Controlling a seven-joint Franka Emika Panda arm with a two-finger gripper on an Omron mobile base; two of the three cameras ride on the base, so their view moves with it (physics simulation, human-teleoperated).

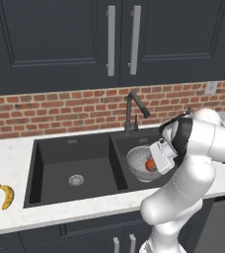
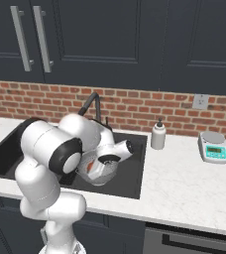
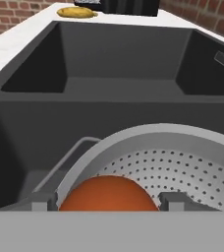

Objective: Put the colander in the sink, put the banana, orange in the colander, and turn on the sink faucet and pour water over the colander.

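One orange [image 3: 106,194] between the parted pincer [image 3: 106,203] tips, over the colander [image 3: 182,167] in the sink [image 1: 60,153]; whether gripped, unclear. Left base view adds banana [image 1: 6,196] on bench [image 1: 16,217].

The light is soft and even, like in a cartoon. Nothing shines hard or glares. The sink [image 1: 75,158] is very dark inside, with faint shadows. All the pictures look a bit fuzzy. The orange [image 3: 106,194] looks big and blurry up close.
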